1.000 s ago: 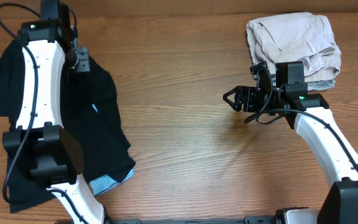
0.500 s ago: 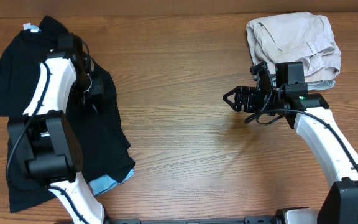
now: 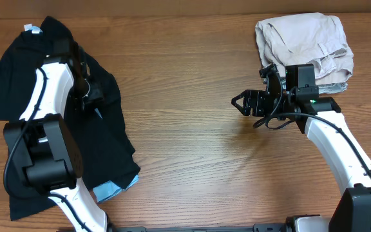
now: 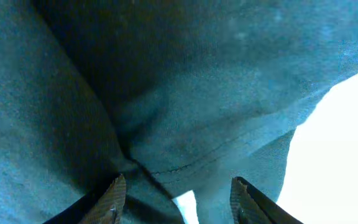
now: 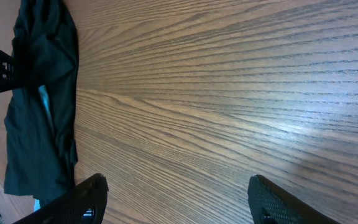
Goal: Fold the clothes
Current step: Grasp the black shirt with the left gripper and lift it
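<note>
A large black top (image 3: 108,138) lies spread on the left of the table, with its white neck label (image 3: 29,28) at the far corner. A light blue T-shirt (image 3: 113,189) peeks out under its near edge. My left gripper (image 3: 94,103) is open and right down over the black top; in the left wrist view (image 4: 182,200) dark fabric (image 4: 166,93) fills the frame, with a small pale patch between the fingers. My right gripper (image 3: 240,103) is open and empty over bare table (image 5: 182,199). Beige folded pieces (image 3: 304,42) lie at the far right.
The wooden table (image 3: 185,148) runs between the two arms. The right wrist view shows the black top (image 5: 42,106) far off at the left, with a light blue streak on it. The left arm's white links lie over the black top.
My left gripper has drawn back from the table's far edge and come down onto the middle of the black top, uncovering the neck label. The right arm has not moved.
</note>
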{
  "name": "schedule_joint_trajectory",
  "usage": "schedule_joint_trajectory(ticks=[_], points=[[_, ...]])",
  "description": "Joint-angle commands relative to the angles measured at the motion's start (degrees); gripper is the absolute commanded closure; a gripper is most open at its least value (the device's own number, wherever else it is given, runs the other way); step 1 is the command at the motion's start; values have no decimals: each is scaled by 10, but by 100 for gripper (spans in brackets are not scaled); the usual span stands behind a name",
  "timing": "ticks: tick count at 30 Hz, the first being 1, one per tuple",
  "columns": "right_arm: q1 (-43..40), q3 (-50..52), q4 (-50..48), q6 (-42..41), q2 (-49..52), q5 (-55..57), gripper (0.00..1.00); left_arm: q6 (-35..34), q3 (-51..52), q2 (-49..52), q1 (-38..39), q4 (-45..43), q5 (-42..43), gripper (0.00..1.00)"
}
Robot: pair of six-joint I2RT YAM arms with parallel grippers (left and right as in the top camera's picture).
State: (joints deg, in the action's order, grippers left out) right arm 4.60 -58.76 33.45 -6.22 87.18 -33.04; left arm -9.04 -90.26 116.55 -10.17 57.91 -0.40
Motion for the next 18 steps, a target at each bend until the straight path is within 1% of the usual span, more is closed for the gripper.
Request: schedule_joint_trajectory(ticks=[1,4,6,8,10,12,15,18], points=[[3,-14,-2,1,0,0,24,5,23,3,-4,-11,-37,50],[3,-14,-2,1,0,0,24,5,29,3,-4,-14,-36,69],[3,-14,-2,1,0,0,24,5,28,3,-4,-12,-36,78],[3,-14,-2,1,0,0,24,5,28,3,-4,-10,-36,95],[3,-14,-2,1,0,0,24,5,25,3,-4,-6,-36,96],[3,-14,-2,1,0,0,24,5,5,3,-4,18,-36,96],[3,-14,-2,0,0,-1,24,5,-66,3,-1,84,-36,96],[3,-14,-2,0,0,-1,26,15,-165,3,9,163,-36,96]])
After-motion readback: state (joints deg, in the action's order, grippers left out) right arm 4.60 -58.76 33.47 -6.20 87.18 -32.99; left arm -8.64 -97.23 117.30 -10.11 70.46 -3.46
